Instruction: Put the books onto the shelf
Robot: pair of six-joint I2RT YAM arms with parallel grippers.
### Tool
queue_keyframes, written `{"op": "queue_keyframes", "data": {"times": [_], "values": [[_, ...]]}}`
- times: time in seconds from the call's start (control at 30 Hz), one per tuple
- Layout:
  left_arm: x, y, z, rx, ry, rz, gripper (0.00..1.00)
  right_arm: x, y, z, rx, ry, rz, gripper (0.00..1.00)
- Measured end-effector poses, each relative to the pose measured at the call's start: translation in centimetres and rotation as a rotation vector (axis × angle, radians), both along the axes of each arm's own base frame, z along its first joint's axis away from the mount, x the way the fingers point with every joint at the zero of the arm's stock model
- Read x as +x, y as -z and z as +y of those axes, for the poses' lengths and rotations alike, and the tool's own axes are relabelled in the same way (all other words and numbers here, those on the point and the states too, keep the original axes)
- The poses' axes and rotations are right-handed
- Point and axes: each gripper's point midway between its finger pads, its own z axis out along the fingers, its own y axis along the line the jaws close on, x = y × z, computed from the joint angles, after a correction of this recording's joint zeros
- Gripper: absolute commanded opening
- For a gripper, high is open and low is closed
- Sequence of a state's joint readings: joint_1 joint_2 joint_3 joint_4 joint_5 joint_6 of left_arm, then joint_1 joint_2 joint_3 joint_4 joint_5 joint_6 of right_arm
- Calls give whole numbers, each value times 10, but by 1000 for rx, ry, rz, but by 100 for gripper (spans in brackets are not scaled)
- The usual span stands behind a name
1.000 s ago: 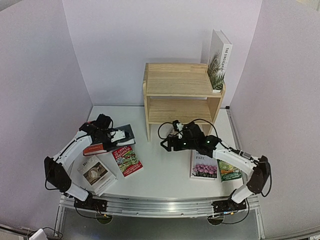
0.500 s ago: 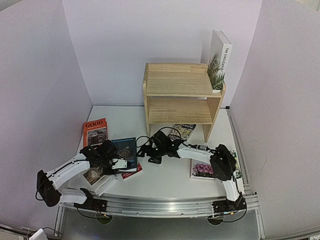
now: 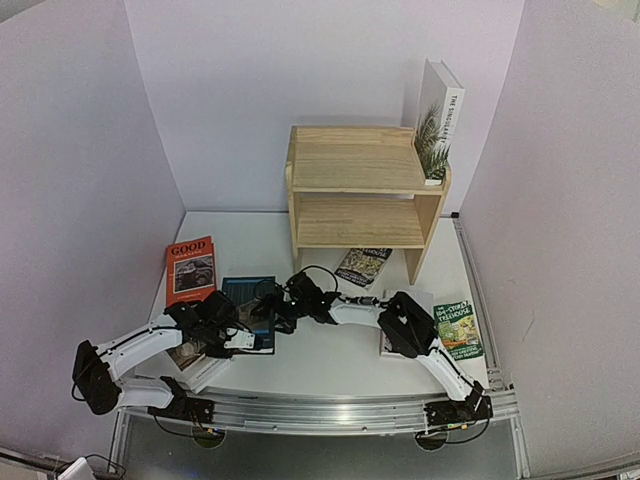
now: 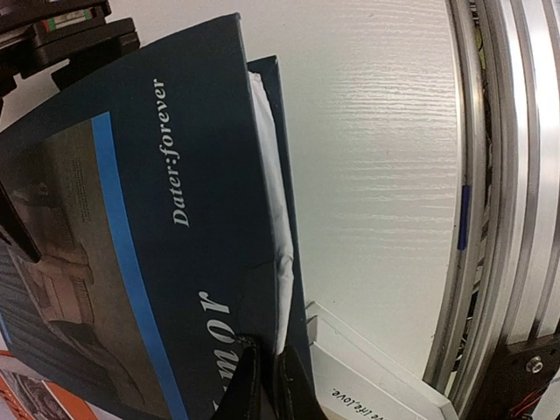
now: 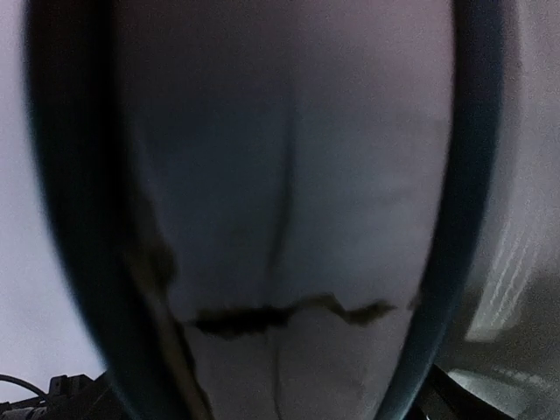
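My left gripper (image 3: 234, 328) (image 4: 267, 385) is shut on the lower edge of a dark teal book (image 3: 250, 305) (image 4: 149, 236), which it holds tilted above the table. My right gripper (image 3: 284, 303) reaches far left to that book's right edge. The right wrist view is filled by the blurred white page edge of the teal book (image 5: 289, 175) between its two covers, and the finger tips show at the bottom on either side of it. The wooden shelf (image 3: 360, 190) stands at the back, a white book (image 3: 438, 115) upright on its top right. Loose books lie flat: an orange one (image 3: 190, 268), a dark patterned one (image 3: 362, 265) and a green one (image 3: 457, 328).
A white book (image 3: 200, 365) (image 4: 385, 376) lies under my left arm near the front rail (image 3: 320, 412). Another book (image 3: 392, 345) is partly covered by my right arm. Purple walls (image 3: 90, 150) close in the left, back and right sides.
My left gripper has carried the teal book forward and right, uncovering the orange book. My right arm has swung left across the table to the teal book's edge.
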State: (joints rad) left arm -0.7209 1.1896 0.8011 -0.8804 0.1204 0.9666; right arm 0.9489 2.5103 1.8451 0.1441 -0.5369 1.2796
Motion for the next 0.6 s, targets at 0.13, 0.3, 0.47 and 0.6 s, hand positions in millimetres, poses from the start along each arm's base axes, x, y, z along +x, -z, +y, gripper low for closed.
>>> {"op": "queue_keyframes", "data": {"times": [0.13, 0.3, 0.47, 0.6], "values": [[-6, 2, -2, -13, 19, 26, 40, 2, 2, 4, 23, -3, -19, 63], [-20, 4, -1, -17, 50, 80, 71, 5, -2, 6, 53, -17, -56, 36], [-23, -3, 0, -27, -16, 118, 93, 9, -18, 4, 108, -19, -87, 27], [-6, -26, 0, -85, -126, 127, 99, 4, -26, -11, 100, -29, -98, 23]]}}
